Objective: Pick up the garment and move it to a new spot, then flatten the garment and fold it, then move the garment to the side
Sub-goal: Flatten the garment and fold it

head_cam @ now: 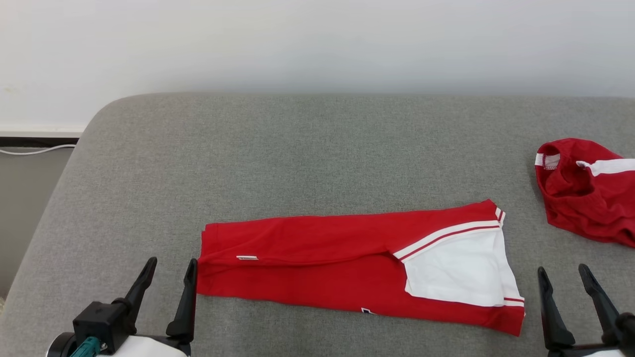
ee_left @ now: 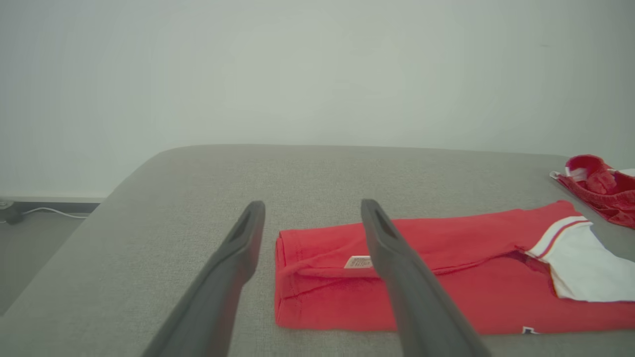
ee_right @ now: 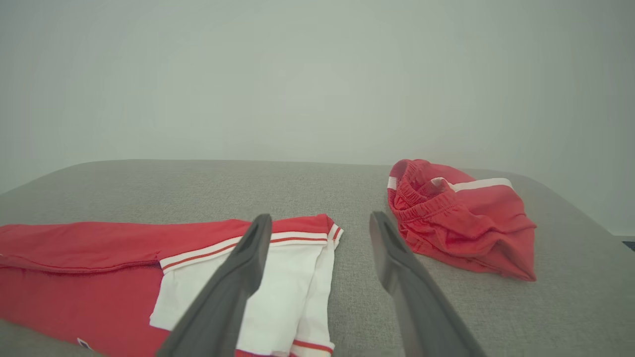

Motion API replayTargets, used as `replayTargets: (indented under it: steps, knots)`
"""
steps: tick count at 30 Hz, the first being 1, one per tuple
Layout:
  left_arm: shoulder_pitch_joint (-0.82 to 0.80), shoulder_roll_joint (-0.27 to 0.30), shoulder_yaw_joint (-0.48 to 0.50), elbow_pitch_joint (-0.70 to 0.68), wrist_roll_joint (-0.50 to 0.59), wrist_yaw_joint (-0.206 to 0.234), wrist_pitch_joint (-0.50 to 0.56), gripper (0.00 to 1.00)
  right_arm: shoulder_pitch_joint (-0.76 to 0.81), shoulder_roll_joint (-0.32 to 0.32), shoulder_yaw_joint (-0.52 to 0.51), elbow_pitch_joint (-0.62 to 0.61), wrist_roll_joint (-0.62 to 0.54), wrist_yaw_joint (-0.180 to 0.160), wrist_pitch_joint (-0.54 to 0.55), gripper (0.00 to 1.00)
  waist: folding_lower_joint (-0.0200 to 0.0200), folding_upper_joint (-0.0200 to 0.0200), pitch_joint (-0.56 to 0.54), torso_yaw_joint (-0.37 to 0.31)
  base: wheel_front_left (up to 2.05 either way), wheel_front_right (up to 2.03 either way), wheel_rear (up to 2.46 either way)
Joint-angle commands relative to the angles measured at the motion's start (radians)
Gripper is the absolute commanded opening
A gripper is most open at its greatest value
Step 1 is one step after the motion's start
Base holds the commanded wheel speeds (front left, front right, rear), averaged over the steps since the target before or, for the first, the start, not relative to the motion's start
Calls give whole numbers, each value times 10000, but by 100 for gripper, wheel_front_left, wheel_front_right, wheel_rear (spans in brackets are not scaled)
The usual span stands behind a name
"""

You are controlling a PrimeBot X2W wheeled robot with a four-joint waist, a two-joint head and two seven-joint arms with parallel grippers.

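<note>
This is a plain indoor room, home-like in its furnishing, though whether it is a home or a test space cannot be told. A wide grey upholstered cushion with a rounded corner stands against a bare white wall. A dark skirting strip and a white cable run low beside it, and a folded red-and-white garment and crumpled red shorts lie on top.

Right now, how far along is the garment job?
Done: the red-and-white shirt lies flat on the grey cushion, folded lengthwise into a long strip. In hand: nothing; left end effector and right end effector stand open by its two ends. Left: likely another fold, then moving it aside.
</note>
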Motion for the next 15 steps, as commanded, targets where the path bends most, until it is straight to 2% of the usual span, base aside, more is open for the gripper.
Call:
replayTargets:
  steps: [1,6,15]
  knots:
    - [-213,281,415,-300,59,121,-30,100,7,-84,103,-398,-122,2,31,100,0,-1,-43,-6,0,0,0]
    - [-18,279,418,-377,-50,185,10,100,298,203,13,-727,-185,2,263,100,0,-1,-46,-44,0,0,0]
    - [-116,223,352,-372,-64,146,2,100,227,219,29,-650,-8,2,339,100,0,-1,137,-38,0,0,0]
